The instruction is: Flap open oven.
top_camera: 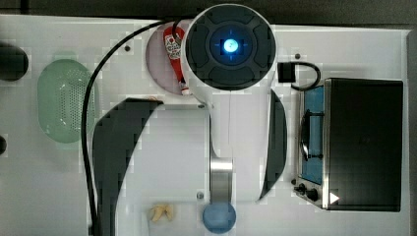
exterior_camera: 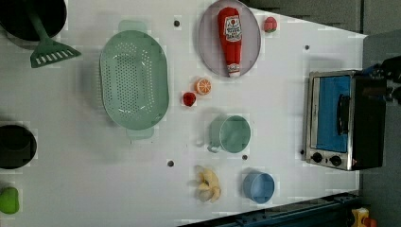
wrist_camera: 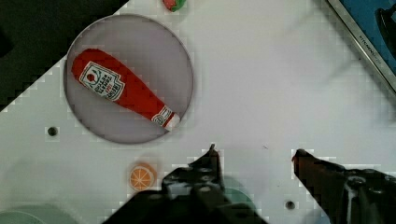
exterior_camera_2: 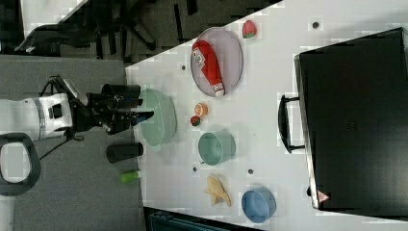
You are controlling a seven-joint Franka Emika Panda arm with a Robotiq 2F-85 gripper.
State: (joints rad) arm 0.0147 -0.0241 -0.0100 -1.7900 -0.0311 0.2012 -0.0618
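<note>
Large boxy toaster oven [exterior_camera: 347, 118], black top, silver frame, blue-tinted door with dark bar handle and 2 small black knobs, sits at the left view's right edge of the white table [exterior_camera: 283, 94]. Door is shut, handle flat against the glass. In the top view the oven is at the top view's right, door facing the arm.

Gripper [wrist_camera: 254, 156] is released, the 2 black fingers spread wide with bare table between them, holding nothing. In the wrist view it hangs above the table, well apart from the oven, whose door corner shows at the frame edge. In the right view the gripper [exterior_camera_2: 144, 115] sits beside the colander, far from the oven at the right view's right.

Round grey plate [exterior_camera: 208, 52] holds a red plush ketchup bottle [exterior_camera: 230, 40] lying flat. Small red strawberry-like toy [exterior_camera: 270, 23] is just beside the plate. Orange slice toy [exterior_camera: 203, 86] and small red round toy [exterior_camera: 189, 99] lie near each other between the plate and the mint-green oval colander [exterior_camera: 135, 80]. Mint-green mug [exterior_camera: 232, 134] stands near the table middle. Blue round bowl [exterior_camera: 259, 187] and a peeled banana toy [exterior_camera: 208, 184] are close together. Green slotted spatula [exterior_camera: 47, 49] sticks out of a black pot [exterior_camera: 28, 14] at the left view's top left. Another black round container [exterior_camera: 16, 146] and a lime-green object [exterior_camera: 8, 200] sit at the left view's left edge.
</note>
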